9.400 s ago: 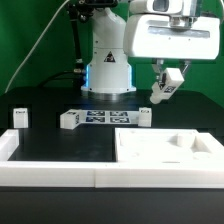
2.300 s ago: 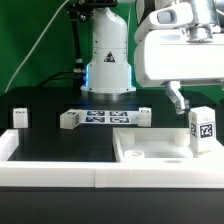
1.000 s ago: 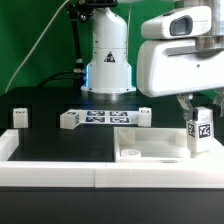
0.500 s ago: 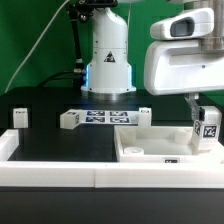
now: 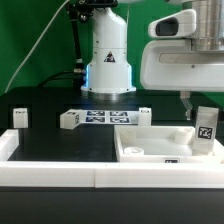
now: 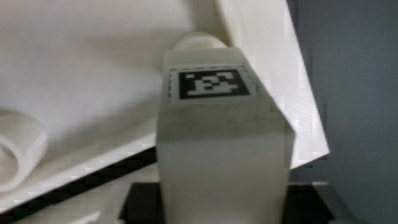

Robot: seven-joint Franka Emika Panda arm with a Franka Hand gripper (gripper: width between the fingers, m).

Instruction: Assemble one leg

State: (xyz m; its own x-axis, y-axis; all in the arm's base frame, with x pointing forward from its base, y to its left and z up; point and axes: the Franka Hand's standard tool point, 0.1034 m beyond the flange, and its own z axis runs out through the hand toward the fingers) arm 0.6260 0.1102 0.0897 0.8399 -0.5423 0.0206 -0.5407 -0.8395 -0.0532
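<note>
The large white square part (image 5: 150, 152) lay nearest, at the exterior view's right. Over its far corner there, the gripper (image 5: 200, 110), fingers clamped, held the leg (image 5: 206, 130) upright. We judged it should descend plumb. The part's edge crowded that side, and open table (image 5: 60, 136) lay leftward.

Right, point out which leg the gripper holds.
The leg at the exterior view's far right, upright in the gripper; the other three rest on the table.
</note>
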